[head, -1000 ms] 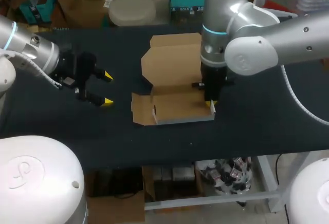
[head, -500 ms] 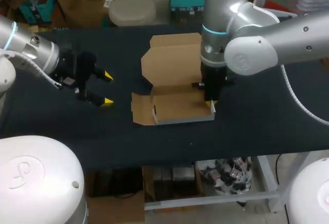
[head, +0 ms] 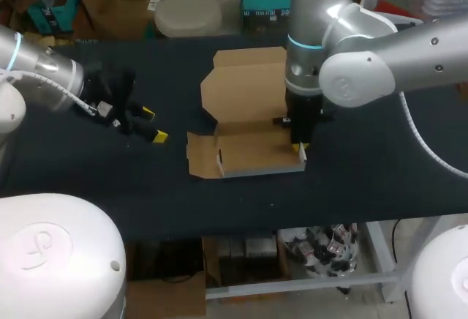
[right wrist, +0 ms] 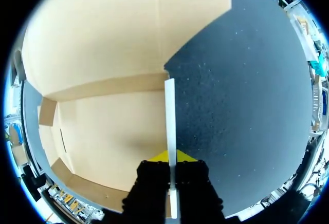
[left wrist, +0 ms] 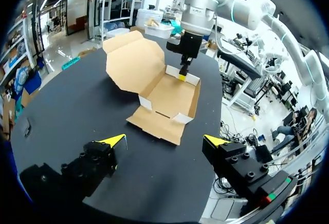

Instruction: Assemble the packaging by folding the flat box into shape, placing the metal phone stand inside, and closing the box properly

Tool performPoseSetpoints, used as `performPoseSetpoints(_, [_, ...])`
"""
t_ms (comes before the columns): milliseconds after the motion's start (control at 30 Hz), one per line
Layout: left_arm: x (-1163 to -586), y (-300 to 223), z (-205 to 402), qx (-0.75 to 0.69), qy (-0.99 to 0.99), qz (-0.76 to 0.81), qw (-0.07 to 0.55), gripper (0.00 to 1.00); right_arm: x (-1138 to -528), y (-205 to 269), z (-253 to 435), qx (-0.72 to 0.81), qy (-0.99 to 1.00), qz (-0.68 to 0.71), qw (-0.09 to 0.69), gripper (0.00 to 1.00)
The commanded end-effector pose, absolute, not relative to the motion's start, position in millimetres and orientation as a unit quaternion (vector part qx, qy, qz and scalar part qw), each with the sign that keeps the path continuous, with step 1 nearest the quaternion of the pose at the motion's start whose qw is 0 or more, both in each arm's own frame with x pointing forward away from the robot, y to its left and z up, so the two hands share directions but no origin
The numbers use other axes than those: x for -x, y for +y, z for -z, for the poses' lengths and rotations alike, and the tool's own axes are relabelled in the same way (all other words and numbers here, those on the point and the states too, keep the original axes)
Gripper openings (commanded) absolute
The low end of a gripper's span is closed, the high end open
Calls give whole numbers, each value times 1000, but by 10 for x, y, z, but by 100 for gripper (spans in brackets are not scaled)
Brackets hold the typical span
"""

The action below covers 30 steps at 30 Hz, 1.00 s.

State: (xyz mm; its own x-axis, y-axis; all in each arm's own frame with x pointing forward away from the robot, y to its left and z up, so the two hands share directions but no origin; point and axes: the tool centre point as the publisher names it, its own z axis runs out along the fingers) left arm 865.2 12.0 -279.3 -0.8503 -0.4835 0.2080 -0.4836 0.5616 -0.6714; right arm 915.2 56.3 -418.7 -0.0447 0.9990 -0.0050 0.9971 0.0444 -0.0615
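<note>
The right arm came in from the desk's right side and bent so that its wrist stood upright over the cardboard box (head: 245,92), the right gripper (head: 298,145) pointing straight down and clenched on the box's upright right side wall, one yellow tip on each face of it. The box lay in the middle of the black desk (head: 88,173), its tray part folded up towards the front edge and its lid open, lying back behind it. The left arm reached in low from the left, angled towards the box, with the left gripper (head: 154,124) released, its fingers spread wide above bare desk, apart from the box
</note>
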Motion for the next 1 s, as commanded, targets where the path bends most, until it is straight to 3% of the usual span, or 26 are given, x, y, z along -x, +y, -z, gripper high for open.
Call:
performPoseSetpoints(33, [-8540, 97, 2900, -576, -764, -283, -66, 100, -9162, 572, 4181, 691, -722, -26, 20, 0])
performPoseSetpoints(400, [-8540, 97, 2900, -576, -764, -283, -66, 100, -9162, 572, 4181, 691, -722, -26, 20, 0])
performPoseSetpoints(667, [-8790, 200, 3013, -701, -642, -297, 88, 100, -9162, 572, 4181, 691, -722, -26, 20, 0])
performPoseSetpoints(1000, [-9004, 81, 3295, -714, -639, -256, 131, 100, -9162, 572, 4181, 691, -722, -26, 20, 0])
